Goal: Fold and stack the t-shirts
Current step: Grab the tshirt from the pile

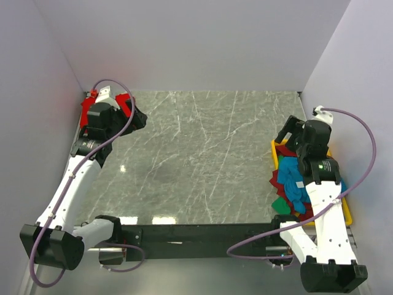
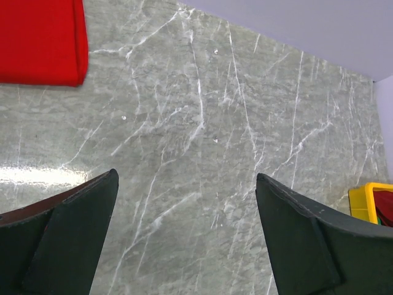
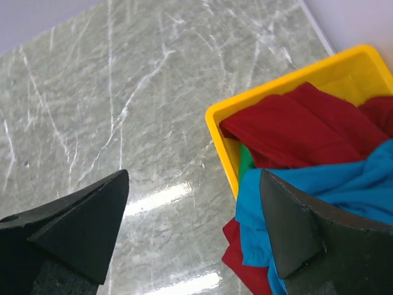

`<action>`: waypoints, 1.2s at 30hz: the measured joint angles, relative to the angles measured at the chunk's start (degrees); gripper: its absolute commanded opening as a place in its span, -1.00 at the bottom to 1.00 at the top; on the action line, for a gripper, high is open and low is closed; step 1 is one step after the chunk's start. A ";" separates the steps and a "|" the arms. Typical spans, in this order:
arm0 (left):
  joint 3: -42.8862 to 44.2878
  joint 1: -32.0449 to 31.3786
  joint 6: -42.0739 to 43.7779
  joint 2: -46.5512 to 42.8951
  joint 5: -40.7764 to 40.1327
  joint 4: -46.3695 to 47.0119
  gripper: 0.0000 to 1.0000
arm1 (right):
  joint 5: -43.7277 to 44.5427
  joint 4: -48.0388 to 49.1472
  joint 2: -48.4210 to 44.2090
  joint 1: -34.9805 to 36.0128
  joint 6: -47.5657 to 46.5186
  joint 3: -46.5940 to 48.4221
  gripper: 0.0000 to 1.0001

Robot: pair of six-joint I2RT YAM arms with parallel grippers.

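Right, folded bright-red cotton tee (image 2: pixel 40 40) sits far-left corner, left gripper (image 2: pixel 185 184) spread empty nearby; next-shirt pick looks due, w/ right gripper (image 3: pixel 193 178) gaping over the yellow plastic tray (image 3: pixel 288 77) edge, needing to drop onto the crumpled teal-blue tee (image 3: pixel 319 178)

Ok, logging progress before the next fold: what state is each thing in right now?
Yellow tray: holding unfolded shirts.
Bright red t-shirt: folded, lying flat.
Teal-blue t-shirt: crumpled, spilling over the tray's rim.
Dark red t-shirt: crumpled in the tray.
Green t-shirt: mostly buried.
Left gripper: open, empty.
Right gripper: open, empty.
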 measured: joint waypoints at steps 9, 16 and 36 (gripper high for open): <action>-0.48 0.00 -0.92 -0.07 0.37 -0.09 0.99 | 14.14 -9.29 -0.46 0.00 18.69 -1.22 1.00; -0.61 0.00 -0.59 -0.07 -0.02 -2.36 0.99 | 18.97 -21.35 6.45 -3.87 28.55 -3.19 0.99; -3.61 0.00 0.48 -0.07 -0.15 -3.74 0.99 | 9.66 -20.94 10.03 -11.91 22.10 0.68 -1.00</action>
